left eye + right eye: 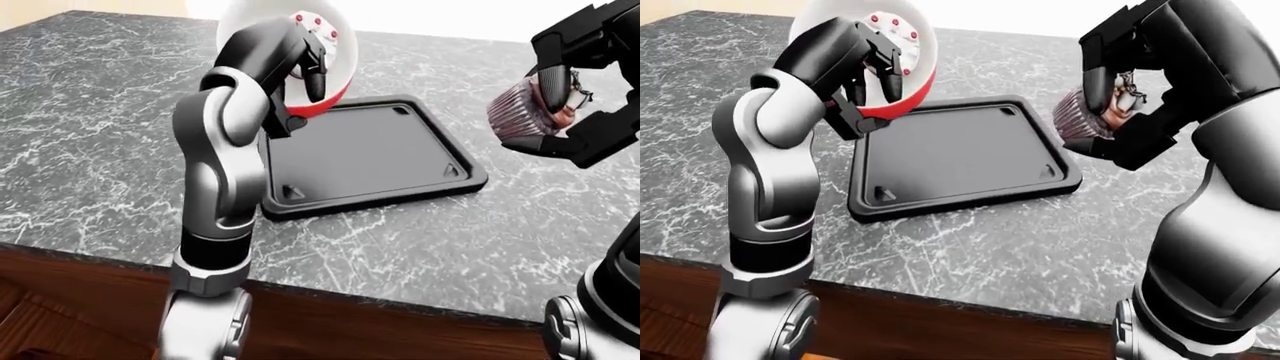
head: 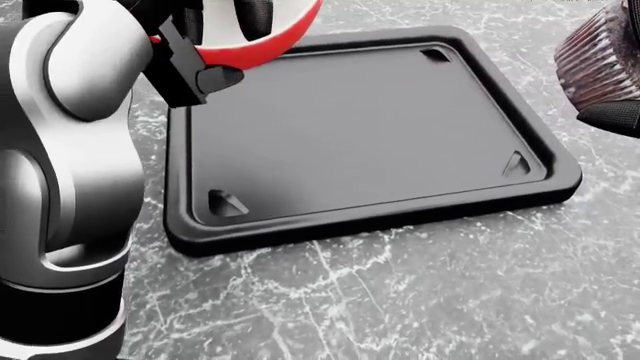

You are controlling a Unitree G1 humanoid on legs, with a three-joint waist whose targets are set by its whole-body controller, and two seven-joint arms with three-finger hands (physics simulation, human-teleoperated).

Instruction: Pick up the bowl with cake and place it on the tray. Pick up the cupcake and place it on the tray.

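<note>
One bowl [image 1: 902, 67], one cupcake [image 1: 522, 114], one tray [image 2: 360, 135], two hands.
</note>
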